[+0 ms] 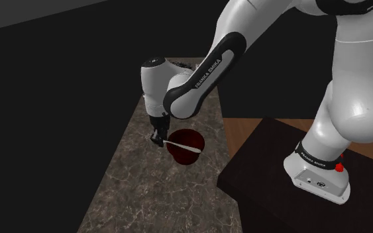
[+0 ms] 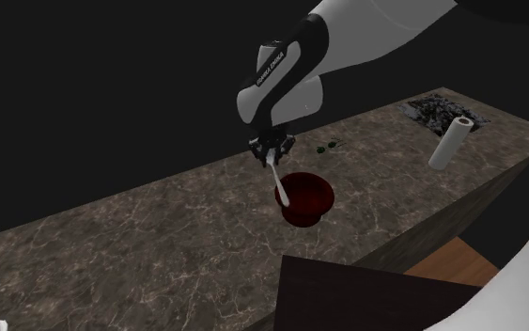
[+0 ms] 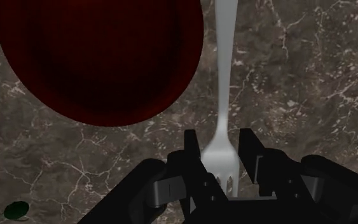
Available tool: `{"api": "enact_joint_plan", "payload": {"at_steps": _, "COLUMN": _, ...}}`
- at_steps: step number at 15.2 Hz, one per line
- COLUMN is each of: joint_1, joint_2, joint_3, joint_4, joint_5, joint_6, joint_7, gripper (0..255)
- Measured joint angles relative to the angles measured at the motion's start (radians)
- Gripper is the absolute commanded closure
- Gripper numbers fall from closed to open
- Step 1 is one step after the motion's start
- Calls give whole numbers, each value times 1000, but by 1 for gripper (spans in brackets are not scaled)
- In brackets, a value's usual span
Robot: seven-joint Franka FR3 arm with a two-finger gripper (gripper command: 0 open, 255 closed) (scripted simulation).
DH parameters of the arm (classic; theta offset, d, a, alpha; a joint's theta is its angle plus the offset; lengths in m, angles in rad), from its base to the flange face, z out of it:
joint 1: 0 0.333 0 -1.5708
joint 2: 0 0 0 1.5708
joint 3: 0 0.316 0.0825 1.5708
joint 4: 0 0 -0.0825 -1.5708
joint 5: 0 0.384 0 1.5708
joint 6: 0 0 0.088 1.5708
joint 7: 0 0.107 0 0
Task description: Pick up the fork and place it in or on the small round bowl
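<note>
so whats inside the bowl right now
Nothing visible: the dark red bowl looks bare inside. The white fork, clasped in the hand, is not in it. Its shaded bottom is unclear.

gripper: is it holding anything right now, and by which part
The gripper holds the fork by its tined end, and the handle sticks out toward the dark red bowl.

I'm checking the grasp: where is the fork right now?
In the shoulder view the fork is left of centre, clasped by its tines in the gripper above the counter, handle slanting toward the red bowl.
</note>
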Motion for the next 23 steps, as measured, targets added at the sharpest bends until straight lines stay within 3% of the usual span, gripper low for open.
{"api": "enact_joint_plan", "payload": {"at_steps": 8, "joint_1": -143, "joint_2": -165, "joint_3": -12, "joint_4": -239, "joint_5": 87, "joint_6": 84, "joint_7": -206, "gripper": 255}}
{"api": "enact_joint_plan", "payload": {"at_steps": 23, "joint_1": -114, "joint_2": -1, "joint_3": -68, "joint_4": -248, "joint_5": -8, "joint_6": 251, "joint_7": -152, "gripper": 255}}
